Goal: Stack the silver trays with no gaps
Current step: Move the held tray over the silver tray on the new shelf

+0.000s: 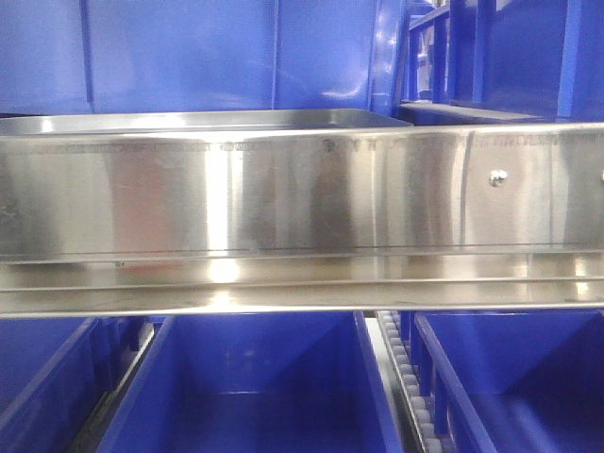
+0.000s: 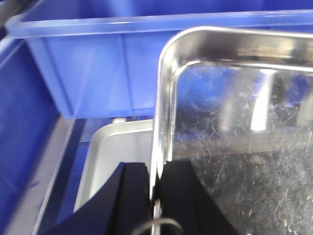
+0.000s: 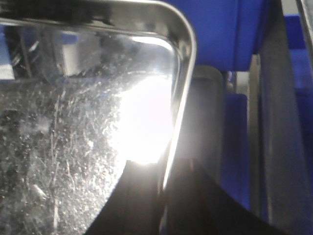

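A scratched silver tray (image 2: 244, 147) fills the right of the left wrist view. My left gripper (image 2: 155, 167) is shut on its left rim, one black finger inside and one outside. A second silver tray (image 2: 115, 152) lies lower, showing past that rim. In the right wrist view the same held tray (image 3: 73, 147) glares under the light, and my right gripper (image 3: 164, 165) is shut on its right rim. A grey tray wall (image 3: 205, 122) shows beneath it. In the front view only a tray rim (image 1: 189, 120) peeks over the rail; both grippers are hidden there.
A wide brushed-steel shelf rail (image 1: 302, 203) blocks the middle of the front view. Blue bins (image 1: 255, 387) stand below it, with more behind. A large blue bin (image 2: 98, 63) stands just beyond the trays, and a blue bin wall (image 3: 220, 34) is at the right side.
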You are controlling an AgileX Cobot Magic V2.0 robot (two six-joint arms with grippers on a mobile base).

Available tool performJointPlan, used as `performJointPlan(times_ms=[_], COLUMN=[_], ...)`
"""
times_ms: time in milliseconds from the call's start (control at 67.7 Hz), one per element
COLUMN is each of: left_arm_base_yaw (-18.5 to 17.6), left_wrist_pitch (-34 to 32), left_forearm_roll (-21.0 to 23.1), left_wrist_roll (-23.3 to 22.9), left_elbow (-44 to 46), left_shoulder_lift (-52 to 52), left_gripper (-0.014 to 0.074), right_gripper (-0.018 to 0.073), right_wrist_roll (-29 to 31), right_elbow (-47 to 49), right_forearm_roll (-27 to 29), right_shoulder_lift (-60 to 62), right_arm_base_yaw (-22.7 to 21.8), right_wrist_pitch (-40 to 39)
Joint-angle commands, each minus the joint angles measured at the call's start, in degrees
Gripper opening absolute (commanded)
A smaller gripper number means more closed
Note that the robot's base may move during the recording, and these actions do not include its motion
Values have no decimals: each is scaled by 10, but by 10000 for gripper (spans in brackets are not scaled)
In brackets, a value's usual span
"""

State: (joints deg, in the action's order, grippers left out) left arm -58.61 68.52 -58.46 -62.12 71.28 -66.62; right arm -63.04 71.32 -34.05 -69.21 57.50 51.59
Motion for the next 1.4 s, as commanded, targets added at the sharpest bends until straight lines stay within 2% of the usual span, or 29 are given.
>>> performJointPlan(times_ms=[0, 177, 310, 502, 621, 694, 887, 1138, 1271, 1389], left_arm_base_yaw=[-6, -6, -5, -4, 16, 48, 129, 219, 254, 260], left_wrist_pitch=[-82, -82, -71, -69, -70, -82, -154, -162, -150, -140], left_forearm_roll=[12, 14, 45, 68, 104, 145, 283, 421, 440, 451], left_wrist_roll=[-3, -3, -3, -3, -2, 8, 137, 262, 276, 282], left_elbow=[2, 4, 4, 4, 4, 4, 10, 48, 48, 46], left_shoulder_lift=[-6, -6, -5, -5, -5, -5, -5, -6, -9, -15], left_gripper=[-16, -16, -16, -16, -16, -16, -16, -16, -16, -16], right_gripper=[-6, -6, -6, -6, 2, 2, 2, 2, 2, 2], right_wrist_roll=[4, 4, 4, 4, 4, 4, 26, 59, 92, 106], right_elbow=[7, 7, 7, 7, 7, 7, 39, 101, 134, 154], right_forearm_roll=[9, 9, 9, 12, 38, 56, 74, 74, 105, 123], right_shoulder_lift=[0, -9, -22, -46, -55, -55, -55, -75, -117, -148], right_arm_base_yaw=[11, 11, 11, 10, -2, -19, -51, -58, -58, -62], right_wrist_pitch=[-182, -175, -116, -120, -120, -120, -108, -43, -31, -25])
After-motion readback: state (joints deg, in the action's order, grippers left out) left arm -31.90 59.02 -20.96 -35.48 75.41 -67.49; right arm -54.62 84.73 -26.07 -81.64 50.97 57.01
